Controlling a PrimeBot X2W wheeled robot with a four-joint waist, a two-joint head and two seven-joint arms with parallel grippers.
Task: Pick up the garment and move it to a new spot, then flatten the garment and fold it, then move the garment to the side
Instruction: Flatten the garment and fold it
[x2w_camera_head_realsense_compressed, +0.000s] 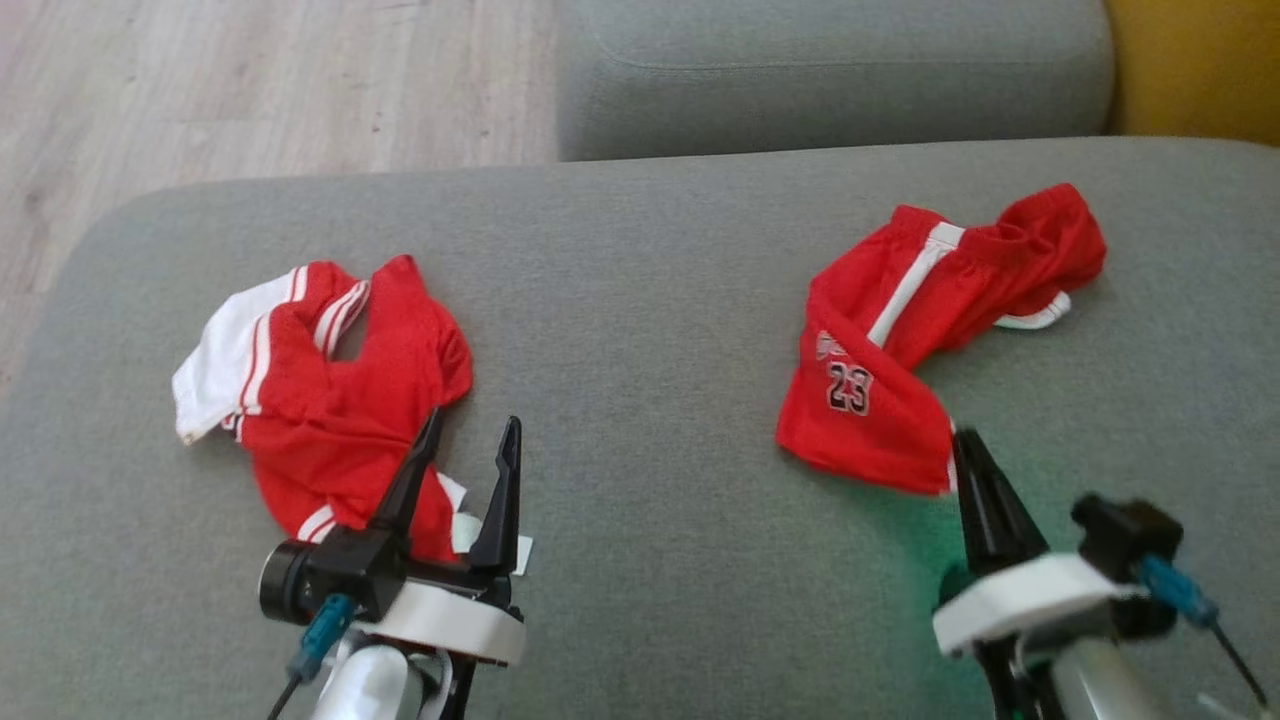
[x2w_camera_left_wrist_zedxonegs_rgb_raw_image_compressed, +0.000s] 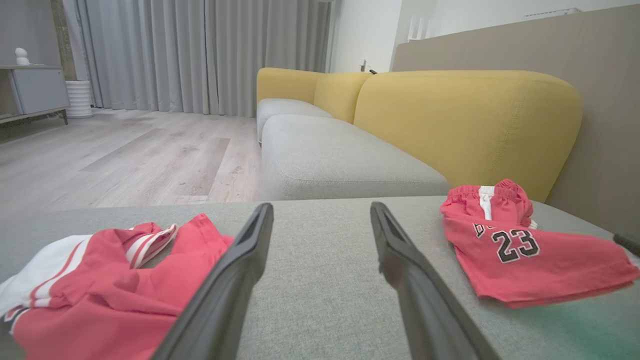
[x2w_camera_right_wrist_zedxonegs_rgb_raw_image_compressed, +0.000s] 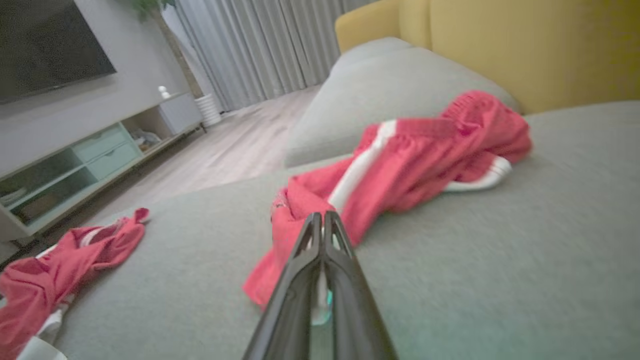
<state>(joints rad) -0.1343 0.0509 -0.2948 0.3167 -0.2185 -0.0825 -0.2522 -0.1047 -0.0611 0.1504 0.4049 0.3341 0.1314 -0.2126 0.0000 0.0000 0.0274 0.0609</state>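
Two garments lie on the grey sofa seat (x2w_camera_head_realsense_compressed: 640, 300). Red shorts (x2w_camera_head_realsense_compressed: 880, 330) (x2w_camera_left_wrist_zedxonegs_rgb_raw_image_compressed: 525, 260) (x2w_camera_right_wrist_zedxonegs_rgb_raw_image_compressed: 410, 155) with a white stripe and "23" lie crumpled at the right. My right gripper (x2w_camera_head_realsense_compressed: 958, 432) (x2w_camera_right_wrist_zedxonegs_rgb_raw_image_compressed: 322, 215) is shut on their near hem corner, which sits slightly lifted. A red and white jersey (x2w_camera_head_realsense_compressed: 330, 400) (x2w_camera_left_wrist_zedxonegs_rgb_raw_image_compressed: 110, 280) (x2w_camera_right_wrist_zedxonegs_rgb_raw_image_compressed: 50, 270) lies bunched at the left. My left gripper (x2w_camera_head_realsense_compressed: 475, 418) (x2w_camera_left_wrist_zedxonegs_rgb_raw_image_compressed: 321, 205) is open at its near right edge. One finger is over the red cloth, and nothing is between the fingers.
Another grey seat cushion (x2w_camera_head_realsense_compressed: 830, 70) lies beyond, with a yellow backrest (x2w_camera_left_wrist_zedxonegs_rgb_raw_image_compressed: 465, 115) to the right. Wooden floor (x2w_camera_head_realsense_compressed: 250, 80) borders the seat's rounded left edge. Bare seat stretches between the two garments. A low cabinet (x2w_camera_right_wrist_zedxonegs_rgb_raw_image_compressed: 75, 165) stands by the far wall.
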